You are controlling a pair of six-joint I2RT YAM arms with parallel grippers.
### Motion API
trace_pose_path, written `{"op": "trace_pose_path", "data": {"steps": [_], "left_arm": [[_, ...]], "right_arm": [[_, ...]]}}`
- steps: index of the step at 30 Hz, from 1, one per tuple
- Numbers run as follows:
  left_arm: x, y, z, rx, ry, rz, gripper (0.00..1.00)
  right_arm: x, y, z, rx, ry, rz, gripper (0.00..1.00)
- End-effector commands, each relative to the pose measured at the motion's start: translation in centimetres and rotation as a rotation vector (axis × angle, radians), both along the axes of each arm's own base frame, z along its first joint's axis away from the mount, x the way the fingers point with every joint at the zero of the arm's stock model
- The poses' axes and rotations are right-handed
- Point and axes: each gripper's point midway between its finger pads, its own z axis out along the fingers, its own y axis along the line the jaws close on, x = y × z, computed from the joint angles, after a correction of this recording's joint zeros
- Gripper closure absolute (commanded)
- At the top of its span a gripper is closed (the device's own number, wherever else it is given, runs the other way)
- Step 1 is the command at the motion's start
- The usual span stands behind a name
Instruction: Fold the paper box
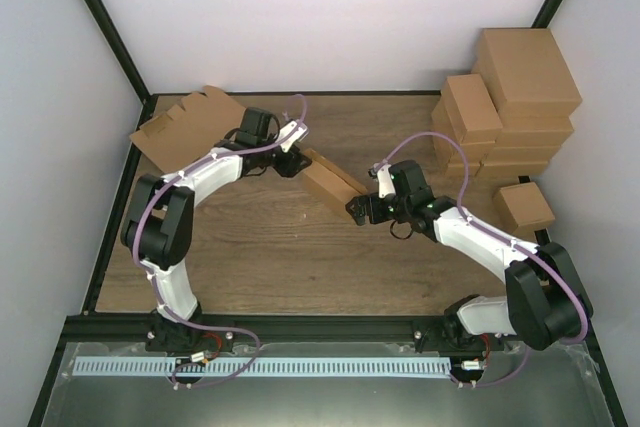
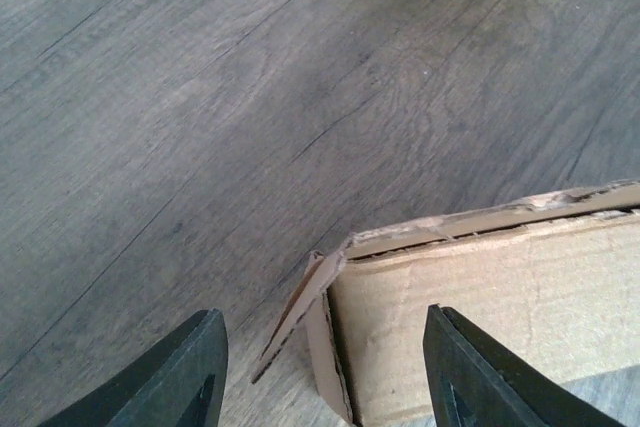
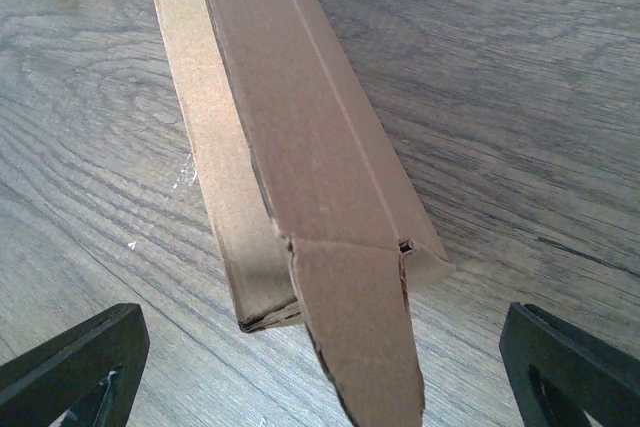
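Pincers: left pincer [image 2: 322,347] about half open and holding nothing; right pincer [image 3: 322,332] spread wide and empty.
Left reach: one end corner of the box [image 1: 328,182] sits between its fingers; the wall edge there looks ragged, and a thin side tab splays outward.
Right reach: the opposite end faces it, with a long end flap [image 3: 355,337] pointing toward the pincer, not yet tucked.
Box: lies slanted near the middle of the surface [image 1: 250,257], between the two pincers, partly formed, with a long panel folded over its top.
Step in hand: probably closing the ends, with one arm steadying while the other folds.
Steadying: the left pincer should close on the end wall near the corner, squarely across the cardboard, firm enough to stop sliding yet not crushing the thin wall.
Folding: the right pincer should take the flap close to its crease, swing it along that crease and push the tip into the open end.
Pace: slow, since thin card buckles away from the score line when it is pushed off-axis.
Risk: the box may skate across the smooth wood, and the ragged edge may tear further if pinched there.
Far left corner: blanks [image 1: 185,127].
Far right corner: cartons [image 1: 515,87], stacked together.
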Motion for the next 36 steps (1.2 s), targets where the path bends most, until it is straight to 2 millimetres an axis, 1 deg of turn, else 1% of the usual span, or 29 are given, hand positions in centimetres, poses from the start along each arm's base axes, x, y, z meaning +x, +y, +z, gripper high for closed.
{"op": "trace_pose_path", "data": {"steps": [1,3,6,8,11,12,15,18,21,25,30,36], "left_arm": [[-0.1,-0.8,0.7,-0.018,-0.015,-0.055,0.45],[0.1,-0.7,0.4,-0.014,-0.008,-0.053,0.49],[0.1,-1.0,0.0,-0.012,0.014,-0.056,0.6],[0.2,-0.9,0.0,-0.005,0.015,-0.047,0.64],[0.2,-0.9,0.1,-0.006,0.021,-0.046,0.75],[0.1,-1.0,0.1,-0.01,0.027,-0.048,0.77],[-0.4,-1.7,0.0,-0.017,0.044,-0.05,0.8],[-1.3,-2.7,-0.6,-0.001,0.066,-0.053,0.83],[-1.6,-3.0,-1.1,0.036,0.075,-0.011,0.89],[-2.1,-3.2,-1.1,0.027,0.118,0.038,0.96],[-2.6,-2.9,-0.9,0.021,0.17,0.099,0.96],[-3.3,-2.5,-1.0,0.037,0.228,0.133,0.96]], "right_arm": [[0.9,0.9,2.1,0.018,-0.05,0.012,0.01],[1.0,0.8,2.1,0.018,-0.049,0.009,0.01],[1.0,0.7,2.0,0.011,-0.045,0.004,0.01],[1.1,0.7,2.0,0.007,-0.044,0.0,0.01],[1.1,0.6,2.0,0.005,-0.043,-0.003,0.01],[1.1,0.6,2.0,0.004,-0.043,-0.004,0.01],[1.3,0.5,1.8,-0.006,-0.036,-0.015,0.01],[1.7,0.4,1.5,-0.018,-0.019,-0.037,0.01],[2.1,0.5,1.6,-0.004,-0.012,-0.061,0.02],[2.9,0.3,1.5,-0.005,-0.015,-0.104,0.06],[3.7,-0.3,1.0,-0.034,-0.018,-0.154,0.09],[3.9,-0.5,0.5,-0.044,-0.017,-0.169,0.11]]}}
